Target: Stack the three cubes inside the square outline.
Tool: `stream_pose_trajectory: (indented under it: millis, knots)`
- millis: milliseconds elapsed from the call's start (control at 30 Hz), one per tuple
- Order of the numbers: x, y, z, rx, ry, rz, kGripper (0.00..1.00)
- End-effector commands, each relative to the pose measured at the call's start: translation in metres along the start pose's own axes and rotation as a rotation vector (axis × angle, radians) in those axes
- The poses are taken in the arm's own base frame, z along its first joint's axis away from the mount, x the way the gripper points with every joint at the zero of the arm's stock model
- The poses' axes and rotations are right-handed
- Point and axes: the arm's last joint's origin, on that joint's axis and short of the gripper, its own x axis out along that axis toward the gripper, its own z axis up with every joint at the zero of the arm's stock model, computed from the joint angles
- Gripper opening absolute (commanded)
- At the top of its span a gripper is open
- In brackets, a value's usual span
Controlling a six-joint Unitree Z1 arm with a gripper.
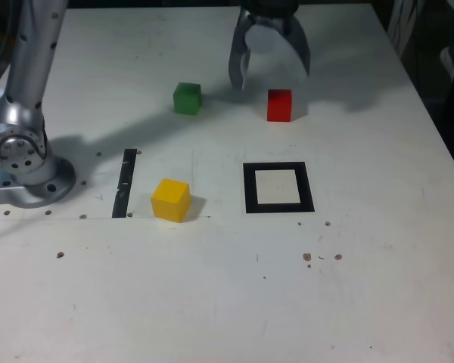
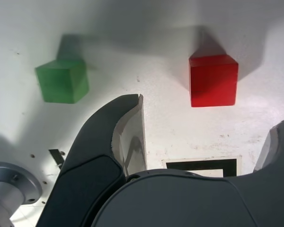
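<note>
Dark grey two-fingered gripper (image 1: 270, 72) is hanging jaws spread wide, gripping nothing, above the white table (image 1: 378, 287), behind the small red cube (image 1: 279, 105).

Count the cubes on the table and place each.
3. In the exterior view: green cube far left, red cube far right, yellow cube near, beside the black strip.

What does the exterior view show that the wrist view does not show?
Only the exterior view shows the yellow cube, the whole black strip and the whole square outline. Only the wrist view shows the inner face of a tool finger up close. Both show the green cube, the red cube and the open tool with nothing in it.
</note>
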Motion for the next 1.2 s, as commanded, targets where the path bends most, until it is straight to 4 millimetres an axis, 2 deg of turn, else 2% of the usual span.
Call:
stream_pose_trajectory:
  millis: [0,267,467,567,767,1167]
  knots:
    - [0.010,0.001,0.005,0.002,-0.006,-0.018,0.93]
    - [0.037,0.005,0.016,-0.002,0.009,-0.028,0.92]
    - [0.048,0.010,0.027,-0.006,0.009,-0.018,0.85]
    - [0.049,0.013,0.030,-0.009,0.008,-0.001,0.77]
    - [0.044,0.015,0.031,-0.014,0.005,0.020,0.54]
    - [0.046,0.015,0.033,-0.011,0.007,-0.004,0.37]
